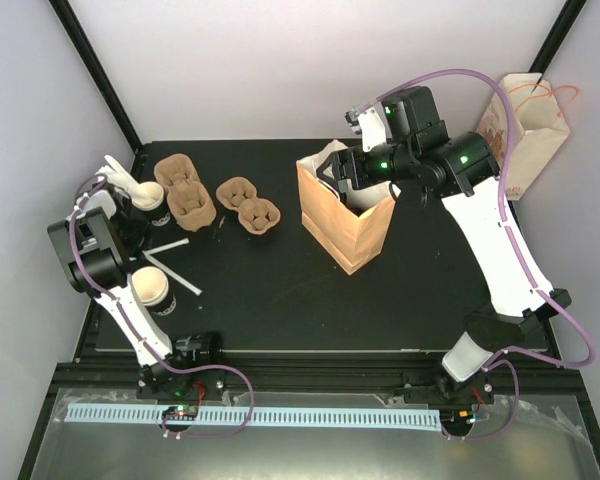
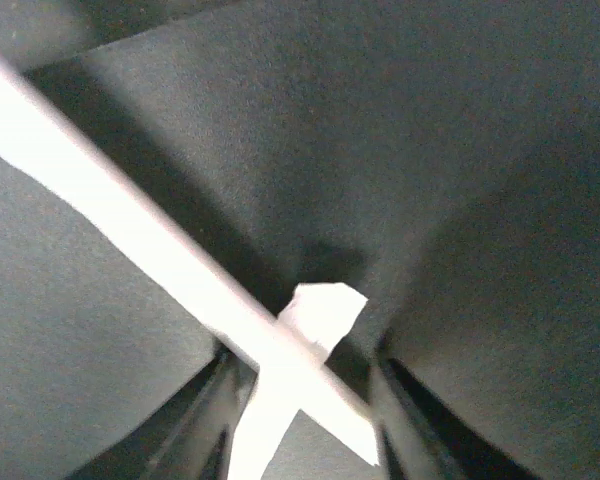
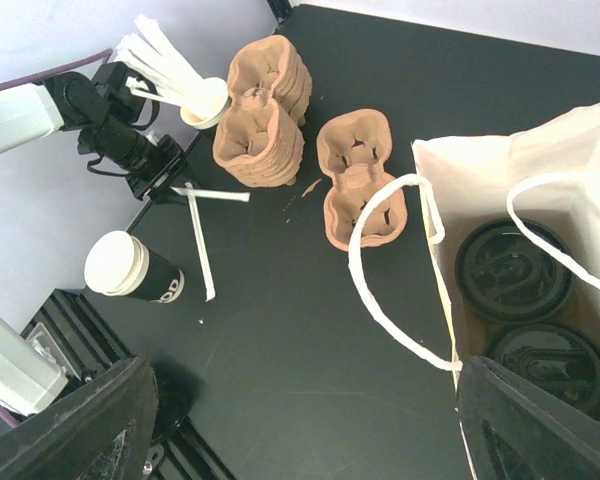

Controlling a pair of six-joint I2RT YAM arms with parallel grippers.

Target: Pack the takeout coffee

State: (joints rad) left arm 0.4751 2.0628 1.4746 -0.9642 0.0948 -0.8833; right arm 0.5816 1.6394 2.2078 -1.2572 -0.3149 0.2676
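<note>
Black matting (image 1: 380,300) covers the worktable inside a white-walled booth, where a coffee order is partly packed. Two takeout coffee cups, visible only as black lids (image 3: 510,270), sit side by side at the bottom of the brown paper bag (image 1: 355,235), which stands upright right of centre with its mouth open. A third cup (image 3: 120,265), pale-topped and dark-sided, waits on the mat near the front left edge, well apart from the bag. The right gripper (image 1: 343,172) hangs over the bag's near rim with its fingers spread wide and nothing between them but a slack white handle (image 3: 380,280). That position suits either holding the mouth open or reaching in. Across the table, the left gripper (image 3: 168,175) is low over two white stirrers (image 3: 200,245) that lie crossed on the mat. Its jaws are partway apart, straddling the crossing rather than pinching it. Behind it, a white cup (image 3: 205,103) holds the spare stirrers beside a stack of pulp carriers (image 3: 265,120). A single carrier (image 3: 360,175) lies between that stack and the bag.
</note>
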